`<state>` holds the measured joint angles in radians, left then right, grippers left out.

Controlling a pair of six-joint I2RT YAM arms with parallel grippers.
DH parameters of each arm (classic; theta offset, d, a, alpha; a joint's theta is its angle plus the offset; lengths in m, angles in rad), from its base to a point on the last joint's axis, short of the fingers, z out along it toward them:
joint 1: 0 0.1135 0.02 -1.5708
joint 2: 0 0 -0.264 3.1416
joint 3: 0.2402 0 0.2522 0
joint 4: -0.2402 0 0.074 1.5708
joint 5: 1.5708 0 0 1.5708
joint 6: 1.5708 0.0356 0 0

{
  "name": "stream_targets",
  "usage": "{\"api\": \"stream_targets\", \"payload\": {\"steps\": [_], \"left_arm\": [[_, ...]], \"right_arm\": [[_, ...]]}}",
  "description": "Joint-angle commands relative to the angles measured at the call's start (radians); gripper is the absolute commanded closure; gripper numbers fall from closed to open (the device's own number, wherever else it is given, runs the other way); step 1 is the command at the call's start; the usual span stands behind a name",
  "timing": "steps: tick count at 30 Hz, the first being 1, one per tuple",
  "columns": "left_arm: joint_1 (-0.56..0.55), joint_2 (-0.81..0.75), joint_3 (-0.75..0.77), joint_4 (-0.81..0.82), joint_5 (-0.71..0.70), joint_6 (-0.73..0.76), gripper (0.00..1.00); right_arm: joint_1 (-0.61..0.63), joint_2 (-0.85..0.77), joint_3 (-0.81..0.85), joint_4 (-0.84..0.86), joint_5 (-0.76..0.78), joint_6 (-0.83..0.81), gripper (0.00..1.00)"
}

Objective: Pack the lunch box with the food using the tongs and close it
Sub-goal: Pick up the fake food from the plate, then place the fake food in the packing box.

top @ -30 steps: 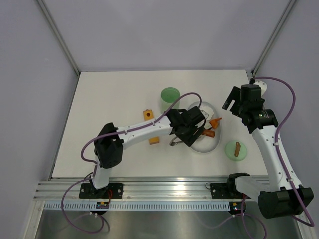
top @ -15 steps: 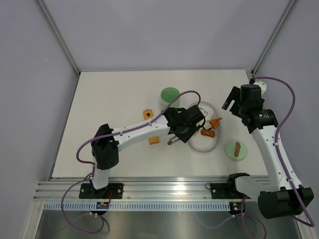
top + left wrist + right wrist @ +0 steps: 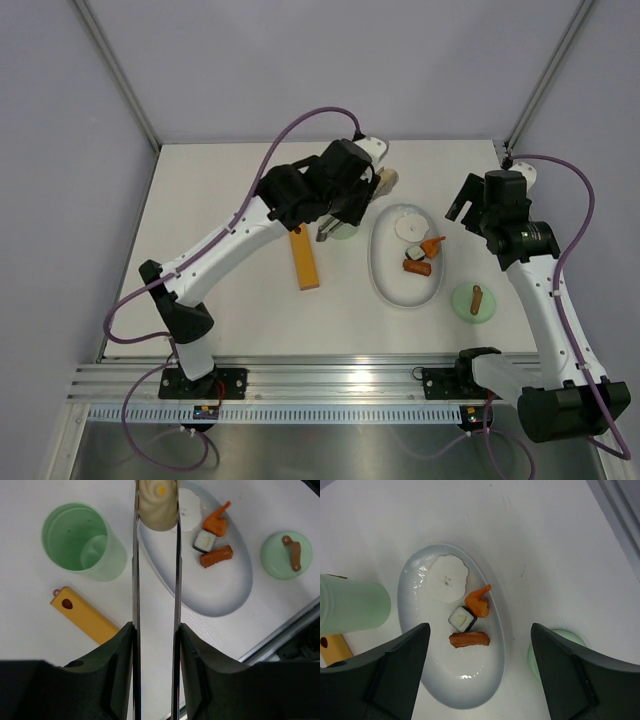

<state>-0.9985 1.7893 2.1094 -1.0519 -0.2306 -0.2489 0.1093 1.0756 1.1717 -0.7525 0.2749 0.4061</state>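
1. White table top (image 3: 230, 200); it carries every item below, with the two arm bases at its near edge.
2. White oval glazed plate (image 3: 420, 680), lying right of centre. It holds four food pieces:
   - a flat white scalloped disc (image 3: 447, 578) at its far end;
   - an orange claw-shaped piece (image 3: 478, 601);
   - a dark-and-white cube (image 3: 461, 619);
   - a brown sausage (image 3: 469, 639) nearest the arms; the last three are clustered close together.
3. Long orange rectangular block (image 3: 82, 615), flat on the table left of the plate and just nearer than item 4.
4. Pale mint-green plastic cylindrical lunch box (image 3: 82, 542); upright and uncovered, just beside the plate's far left edge; its green floor shows through the mouth.
5. Slim grey metal tongs (image 3: 135, 580); the left gripper (image 3: 156, 665) is clamped on both arms, pressing them together.
6. Right gripper (image 3: 479, 645); spread wide, holding nothing, poised to the right of the plate.
7. Round mint-green lid (image 3: 286, 555) with a short brown stick handle; flat on the table right of the plate, well apart from the lunch box.
8. Cream dumpling-shaped piece (image 3: 158, 502) with a yellow dot; pinched between the tong tips, seen in the left wrist view over the plate's far rim, beside the lunch box.
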Motion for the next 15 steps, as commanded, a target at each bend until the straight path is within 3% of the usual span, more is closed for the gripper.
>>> {"api": "stream_targets", "payload": {"steps": [1, 8, 15], "left_arm": [[0.090, -0.028, 0.040, -0.027, 0.016, 0.002, 0.60], [0.208, -0.007, 0.018, -0.010, 0.028, -0.029, 0.60], [0.255, 0.015, -0.041, 0.029, 0.050, -0.064, 0.60]], "right_arm": [[-0.003, -0.034, 0.031, 0.005, -0.008, 0.005, 0.10], [-0.003, -0.039, 0.026, 0.001, -0.020, 0.011, 0.10], [-0.003, -0.042, 0.019, 0.001, -0.019, 0.013, 0.10]]}}
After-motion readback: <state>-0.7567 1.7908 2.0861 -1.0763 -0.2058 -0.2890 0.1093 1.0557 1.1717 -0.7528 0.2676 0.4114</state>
